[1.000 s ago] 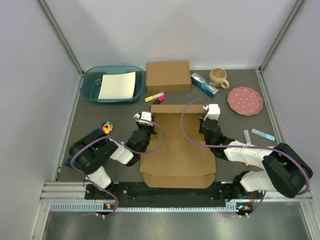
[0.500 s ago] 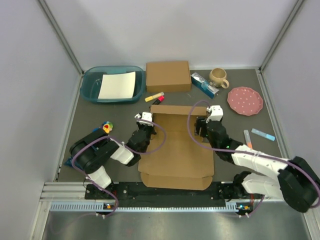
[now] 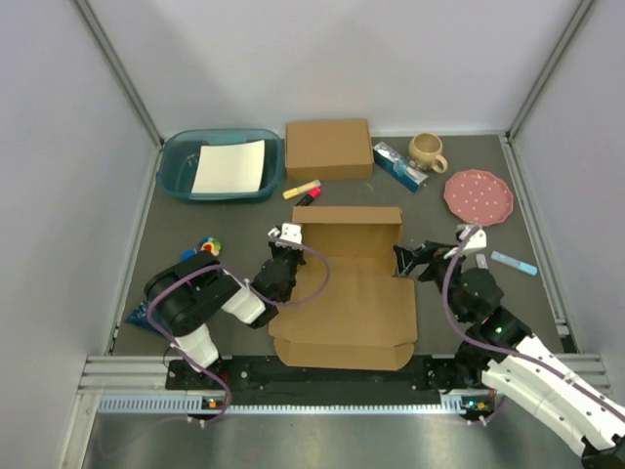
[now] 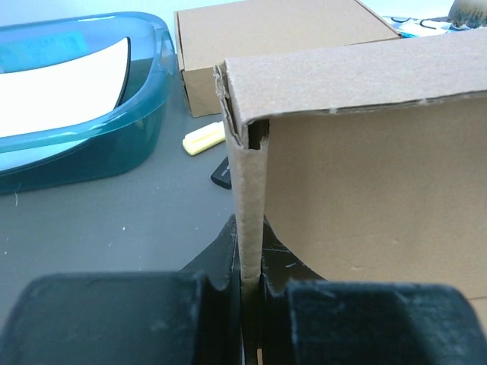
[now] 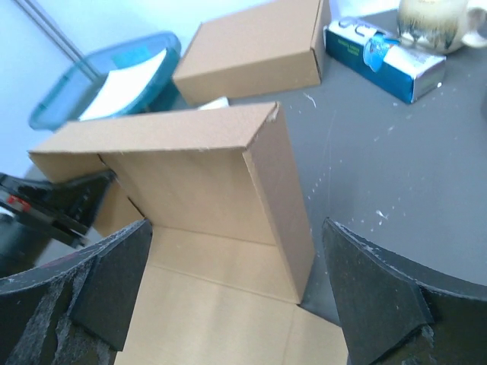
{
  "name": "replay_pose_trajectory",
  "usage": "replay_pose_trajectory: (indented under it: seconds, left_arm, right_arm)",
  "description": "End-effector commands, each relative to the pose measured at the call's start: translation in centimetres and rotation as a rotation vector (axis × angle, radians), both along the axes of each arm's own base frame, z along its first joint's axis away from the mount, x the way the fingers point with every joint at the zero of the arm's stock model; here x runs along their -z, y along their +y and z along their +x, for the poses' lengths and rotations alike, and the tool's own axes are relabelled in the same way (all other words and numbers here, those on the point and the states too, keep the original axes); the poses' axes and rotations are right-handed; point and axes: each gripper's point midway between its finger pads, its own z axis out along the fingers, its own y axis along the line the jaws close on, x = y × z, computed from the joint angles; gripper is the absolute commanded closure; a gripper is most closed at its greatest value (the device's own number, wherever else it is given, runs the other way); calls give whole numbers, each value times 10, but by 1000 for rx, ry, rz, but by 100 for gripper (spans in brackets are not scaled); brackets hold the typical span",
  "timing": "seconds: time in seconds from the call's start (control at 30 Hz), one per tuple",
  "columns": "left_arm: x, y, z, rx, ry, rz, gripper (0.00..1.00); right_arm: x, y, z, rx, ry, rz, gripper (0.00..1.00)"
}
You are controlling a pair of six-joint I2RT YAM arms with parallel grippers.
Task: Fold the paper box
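Observation:
The paper box [image 3: 344,303] lies half folded in the middle of the table, its back wall [image 3: 348,231] and side flaps standing up. My left gripper [image 3: 282,262] is shut on the box's left side flap, which runs upright between the fingers in the left wrist view [image 4: 251,293], with the box wall [image 4: 365,190] to the right. My right gripper [image 3: 416,261] stands open just right of the box's right side flap, apart from it. In the right wrist view the right gripper [image 5: 236,296] has its fingers [image 5: 106,281] spread wide, with the box corner [image 5: 278,205] between and beyond them.
At the back sit a teal tub [image 3: 182,176] holding white paper, a smaller brown box [image 3: 328,149], a blue carton [image 3: 399,165] and a mug [image 3: 427,149]. A pink plate [image 3: 478,196] and pens [image 3: 513,262] lie right. Markers [image 3: 302,188] lie behind the box, a colourful toy [image 3: 209,246] left.
My right gripper has opened, let go of the box's right flap and drawn back to the right and nearer. The left gripper keeps its hold. The box's walls stand about as upright as before.

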Motion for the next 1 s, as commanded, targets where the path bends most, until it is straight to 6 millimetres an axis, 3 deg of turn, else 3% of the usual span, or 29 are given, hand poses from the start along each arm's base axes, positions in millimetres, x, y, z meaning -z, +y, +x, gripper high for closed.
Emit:
replay_pose_trajectory:
  seconds: [0.0, 0.07, 0.13, 0.37, 0.53, 0.63, 0.83, 0.97]
  left_arm:
    - [-25, 7, -4, -31, -134, -53, 100]
    - [-17, 7, -4, -31, -119, -43, 100]
    - [-14, 6, -6, -27, -110, -44, 100]
    - [-5, 9, -11, -33, -85, -45, 100]
    - [-5, 8, -11, -32, -84, -58, 100]
    - [-4, 8, -11, -33, -80, -67, 100]
    - [-2, 7, -13, -28, -74, -71, 100]
    - [-3, 6, -14, -23, -75, -78, 100]
  right_arm:
    - [-20, -5, -1, 42, -29, 118, 6]
    - [-36, -2, 4, 48, -33, 127, 6]
    - [-29, 6, 15, 47, 31, 99, 6]
    - [-62, 2, 57, 39, 19, 287, 6]
    - [-67, 9, 75, -12, 28, 300, 8]
    - [-57, 22, 78, -69, 57, 286, 10]
    - [-18, 25, 76, -79, 118, 279, 13]
    - [14, 23, 74, -66, 178, 256, 21]
